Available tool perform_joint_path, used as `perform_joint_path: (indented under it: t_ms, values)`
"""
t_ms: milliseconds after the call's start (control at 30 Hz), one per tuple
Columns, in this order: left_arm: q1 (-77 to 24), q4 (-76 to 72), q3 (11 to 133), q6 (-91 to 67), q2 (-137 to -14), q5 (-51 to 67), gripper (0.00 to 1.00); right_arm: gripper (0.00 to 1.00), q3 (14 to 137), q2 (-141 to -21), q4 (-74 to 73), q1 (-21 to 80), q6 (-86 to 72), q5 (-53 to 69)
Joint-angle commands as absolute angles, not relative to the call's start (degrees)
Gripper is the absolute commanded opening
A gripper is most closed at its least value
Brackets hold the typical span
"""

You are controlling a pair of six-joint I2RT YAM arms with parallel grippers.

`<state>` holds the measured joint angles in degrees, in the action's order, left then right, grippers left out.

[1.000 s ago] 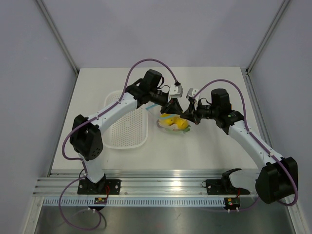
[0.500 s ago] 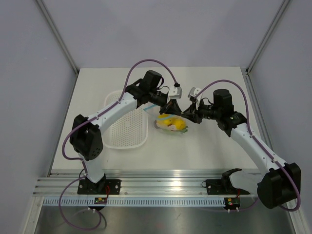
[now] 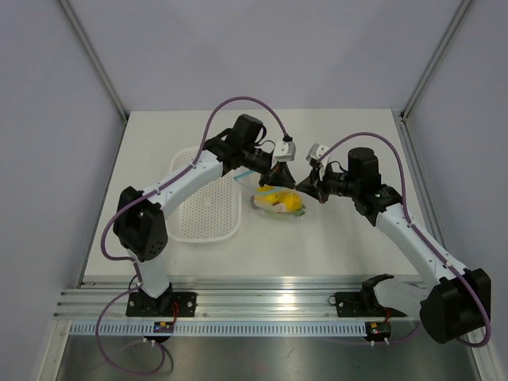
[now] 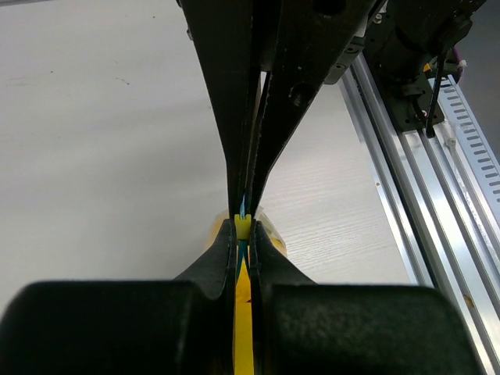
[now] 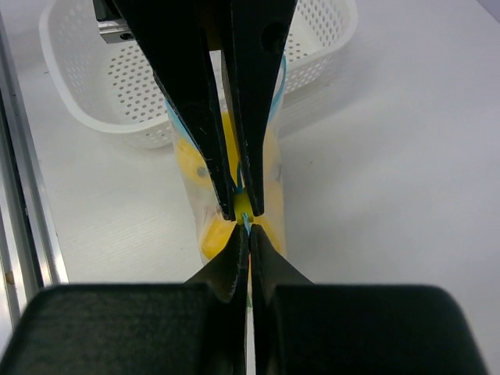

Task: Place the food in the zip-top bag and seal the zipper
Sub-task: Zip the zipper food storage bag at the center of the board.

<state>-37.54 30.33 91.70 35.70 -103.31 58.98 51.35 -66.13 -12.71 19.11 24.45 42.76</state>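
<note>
The zip-top bag [image 3: 278, 203] lies mid-table with yellow food [image 3: 287, 202] inside; the other food pieces cannot be made out. My left gripper [image 3: 279, 182] and right gripper [image 3: 306, 190] meet tip to tip over its top edge. In the left wrist view my left gripper [image 4: 244, 228] is shut on the light blue zipper [image 4: 242, 208], with yellow food [image 4: 243, 328] showing below. In the right wrist view my right gripper [image 5: 248, 232] is shut on the same zipper [image 5: 247, 223], nose to nose with the left fingers [image 5: 195, 117]. Yellow food [image 5: 212, 234] fills the bag [image 5: 275, 195] beneath.
A white perforated basket [image 3: 208, 213] stands just left of the bag, also seen behind the bag as the basket [image 5: 94, 109] in the right wrist view. The aluminium rail [image 3: 262, 305] runs along the near table edge. Grey walls enclose the table on three sides.
My left gripper has shut on the zipper. The right gripper has shifted slightly right along the bag's edge and is shut again. The bag has nudged a little left.
</note>
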Motion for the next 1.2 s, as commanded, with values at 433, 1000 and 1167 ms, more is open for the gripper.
perform_joint_path:
  t_ms: [433, 1000, 1167]
  values:
    - [-32.3, 32.8, 87.0, 36.2, -101.2, 61.2, 0.00, 0.00, 45.4, -57.6, 5.2, 18.4, 20.1, 23.6]
    - [-21.5, 29.5, 73.8, 31.6, -92.0, 56.7, 0.00, 0.00, 44.3, -58.7, 9.4, 14.0, 16.8, 14.1]
    - [-19.0, 28.0, 70.5, 30.2, -90.5, 56.3, 0.00, 0.00, 44.2, -59.0, 10.0, 12.9, 16.3, 13.9]
